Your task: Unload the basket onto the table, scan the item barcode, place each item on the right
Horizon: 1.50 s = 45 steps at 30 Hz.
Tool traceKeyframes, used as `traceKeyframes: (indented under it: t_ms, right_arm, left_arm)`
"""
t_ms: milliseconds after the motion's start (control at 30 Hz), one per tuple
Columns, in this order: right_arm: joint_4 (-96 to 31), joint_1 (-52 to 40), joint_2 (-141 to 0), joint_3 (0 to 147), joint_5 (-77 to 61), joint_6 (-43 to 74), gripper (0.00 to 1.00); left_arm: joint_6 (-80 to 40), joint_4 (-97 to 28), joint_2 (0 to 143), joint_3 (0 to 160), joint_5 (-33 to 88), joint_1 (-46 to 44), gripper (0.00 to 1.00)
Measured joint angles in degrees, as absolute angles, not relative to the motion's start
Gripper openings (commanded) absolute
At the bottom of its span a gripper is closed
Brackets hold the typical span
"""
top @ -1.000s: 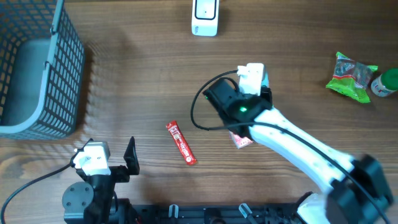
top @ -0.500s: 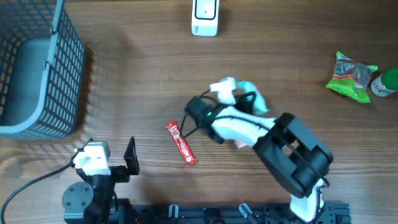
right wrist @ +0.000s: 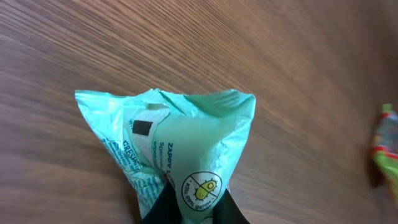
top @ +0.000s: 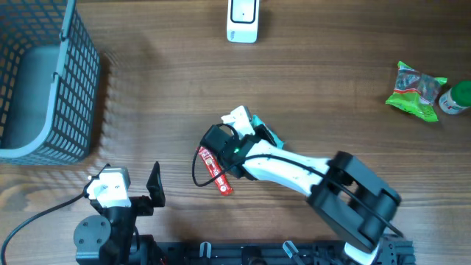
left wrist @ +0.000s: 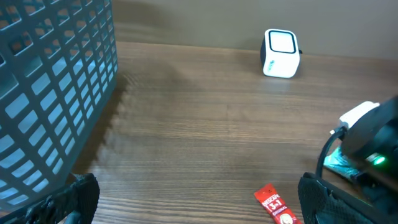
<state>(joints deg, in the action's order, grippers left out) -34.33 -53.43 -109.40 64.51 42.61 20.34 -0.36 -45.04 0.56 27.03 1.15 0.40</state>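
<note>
The brown wood desk (top: 162,96) is the biggest thing here. There is one gray-blue basket (top: 82,81) with slotted plastic walls, and it stands at the far left corner of the desk.

There are two robot arms. The right arm (top: 294,168) is white and black and comes in from the near edge to the middle of the desk. The left arm (top: 110,221) sits low at the near edge, close to the left corner.

One white scanner (top: 242,20) with a dark-rimmed window stands at the middle of the far edge.

There are three packets in view. A shiny green snack bag (top: 416,90) lies by the right edge, and its writing is too small to read. A mint green packet (right wrist: 174,143) is over the middle of the desk. It shows the word "ZAPPY", a black square on a white patch, and a round yellow badge with a small drawing. The other words on it are too creased to read. A thin red stick (left wrist: 273,204) lies flat near the middle, closer to the near edge, and "NESCAFÉ" can just be read on it.

One green lid (top: 458,98) sits right beside the snack bag at the right edge.

The right gripper (right wrist: 186,211) is squeezed tight on the bottom of the mint green packet. I cannot tell if the packet touches the desk.

The left gripper (left wrist: 199,208) is wide open and holds nothing.
</note>
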Motion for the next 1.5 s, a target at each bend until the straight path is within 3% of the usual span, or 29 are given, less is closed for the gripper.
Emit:
traceKeyframes:
  t_ms: [233,333,467,600,667,700,767,800,900,1000,1033,1067,1500]
  right_arm:
    - [-33.2,-49.4,-95.7,65.8,27.3,17.0,0.04]
    - [-33.2,-46.6,-90.7,66.3,20.6,15.6,0.17]
    - [-36.1,-41.9,-85.0,66.8,7.3,14.9,0.04]
    - [-35.7,-41.1,-85.7,66.4,1.2,17.8,0.08]
    - [-35.0,-41.1,-87.6,65.9,-0.7,19.0,0.57]
    - [-34.7,-41.1,-89.4,65.5,-1.8,19.8,0.74]
    - [-32.9,-41.1,-93.0,64.9,-3.5,20.8,0.95]
    - [-31.5,-41.1,-95.1,64.6,-4.3,21.0,1.00]
    - [-28.6,-41.1,-98.3,64.0,-5.6,21.6,0.96]
    - [-27.8,-41.1,-98.3,64.1,-6.2,22.6,0.47]
    - [-27.9,-41.1,-98.3,64.2,-6.5,23.3,0.20]
    - [-28.0,-41.1,-98.3,64.4,-6.9,23.8,0.07]
    - [-31.1,-41.1,-96.4,65.3,-9.3,28.6,0.04]
  left_arm:
    - [-0.4,-45.0,0.6,27.0,1.1,0.4,1.00]
    - [-0.4,-45.0,0.6,27.0,1.1,0.4,1.00]
    - [-0.4,-45.0,0.6,27.0,1.1,0.4,1.00]
    - [-0.4,-45.0,0.6,27.0,1.1,0.4,1.00]
    - [-0.4,-45.0,0.6,27.0,1.1,0.4,1.00]
    - [-0.4,-45.0,0.6,27.0,1.1,0.4,1.00]
    - [-0.4,-45.0,0.6,27.0,1.1,0.4,1.00]
    - [-0.4,-45.0,0.6,27.0,1.1,0.4,1.00]
    - [-0.4,-45.0,0.6,27.0,1.1,0.4,1.00]
    - [-0.4,-45.0,0.6,27.0,1.1,0.4,1.00]
    - [-0.4,-45.0,0.6,27.0,1.1,0.4,1.00]
    - [-0.4,-45.0,0.6,27.0,1.1,0.4,1.00]
    - [-0.4,-45.0,0.6,27.0,1.1,0.4,1.00]
